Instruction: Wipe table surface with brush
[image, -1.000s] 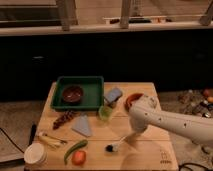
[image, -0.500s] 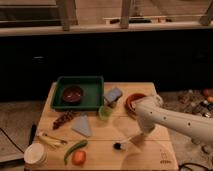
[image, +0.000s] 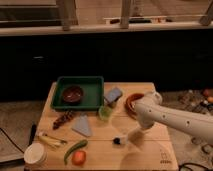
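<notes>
Pincer (image: 131, 138) clamped on the cream handle of the small black-bristled brush (image: 118, 141), low over the front of the light wooden plank worktop (image: 105, 160). The bristles jut to its left, but contact with the wood cannot be confirmed. Compared with a second ago, the brush head sits farther right and slightly nearer the far edge, and the arm's bend has swung right with it. The white arm (image: 172, 120) enters from the right, reaches a rounded elbow beyond the pincer, then drops steeply to the wrist. Left of the pincer lie a long green pepper (image: 75, 149) and a round orange fruit (image: 78, 158). Well beyond and left stands a green rectangular tray (image: 80, 81).
</notes>
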